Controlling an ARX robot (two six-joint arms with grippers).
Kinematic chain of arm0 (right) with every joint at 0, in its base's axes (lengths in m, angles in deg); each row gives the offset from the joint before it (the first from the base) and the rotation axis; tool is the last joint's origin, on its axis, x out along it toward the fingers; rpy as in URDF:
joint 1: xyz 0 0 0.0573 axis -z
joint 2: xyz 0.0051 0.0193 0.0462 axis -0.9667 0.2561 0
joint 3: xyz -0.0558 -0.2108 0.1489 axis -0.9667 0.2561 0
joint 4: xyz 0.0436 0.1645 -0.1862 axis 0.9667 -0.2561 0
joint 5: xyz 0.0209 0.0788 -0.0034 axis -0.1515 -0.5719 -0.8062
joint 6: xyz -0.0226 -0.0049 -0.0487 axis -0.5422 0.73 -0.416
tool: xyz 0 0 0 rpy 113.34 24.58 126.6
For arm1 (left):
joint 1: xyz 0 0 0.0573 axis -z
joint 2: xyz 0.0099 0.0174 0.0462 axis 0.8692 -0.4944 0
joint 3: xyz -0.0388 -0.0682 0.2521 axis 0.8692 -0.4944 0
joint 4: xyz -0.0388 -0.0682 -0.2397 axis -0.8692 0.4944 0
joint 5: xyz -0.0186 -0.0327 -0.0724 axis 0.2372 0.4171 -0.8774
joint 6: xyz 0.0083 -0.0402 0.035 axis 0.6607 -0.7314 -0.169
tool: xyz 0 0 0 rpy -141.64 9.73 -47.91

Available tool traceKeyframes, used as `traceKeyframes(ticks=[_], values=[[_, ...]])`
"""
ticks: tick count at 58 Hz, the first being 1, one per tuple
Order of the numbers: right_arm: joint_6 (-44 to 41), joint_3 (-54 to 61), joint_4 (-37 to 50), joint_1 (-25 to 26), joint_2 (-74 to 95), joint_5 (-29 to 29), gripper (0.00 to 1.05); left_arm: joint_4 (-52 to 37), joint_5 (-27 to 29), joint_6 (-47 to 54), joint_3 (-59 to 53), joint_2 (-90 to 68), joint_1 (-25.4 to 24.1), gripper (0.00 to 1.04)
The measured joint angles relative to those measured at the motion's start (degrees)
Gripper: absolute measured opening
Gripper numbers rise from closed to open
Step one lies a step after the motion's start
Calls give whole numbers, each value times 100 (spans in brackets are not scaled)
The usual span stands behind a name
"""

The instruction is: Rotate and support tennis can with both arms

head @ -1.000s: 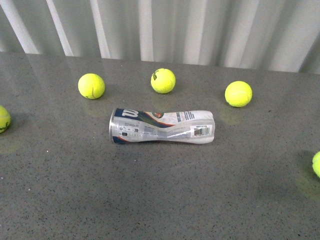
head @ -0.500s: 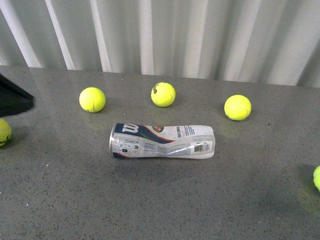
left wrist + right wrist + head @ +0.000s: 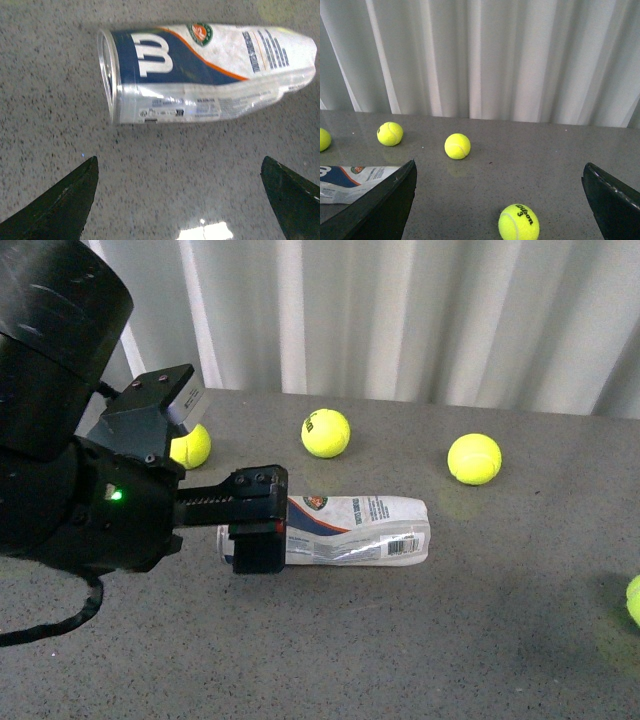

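Note:
The tennis can (image 3: 360, 530) lies on its side on the grey table, its silver rim end hidden behind my left arm (image 3: 80, 480) in the front view. My left gripper (image 3: 256, 525) hovers at that rim end. In the left wrist view the tennis can (image 3: 200, 75) with its navy Wilson label lies just beyond the open left gripper (image 3: 179, 162), with only bare table between the fingers (image 3: 60, 200). My right gripper (image 3: 500, 164) is open over the table, well apart from the can (image 3: 350, 182), which shows at the edge of its view. The right arm is out of the front view.
Yellow-green tennis balls lie around: one (image 3: 326, 433) behind the can, one (image 3: 474, 458) at back right, one (image 3: 190, 447) partly behind the left arm, one (image 3: 635, 600) at the right edge. A ball (image 3: 519, 222) lies between the right fingers. White curtain (image 3: 400, 310) behind.
My left arm has come in from the left and now fills the left of the front view, its gripper over the can's rim end. The can lies as before.

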Motion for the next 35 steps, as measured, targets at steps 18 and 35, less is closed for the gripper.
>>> traceKeyframes(ticks=[18, 35], values=[[0, 0, 0, 0, 0, 0, 98, -826, 531, 103, 507, -1150, 4, 98], [0, 0, 0, 0, 0, 0, 98, -1353, 743, 168, 675, -1604, -63, 98]])
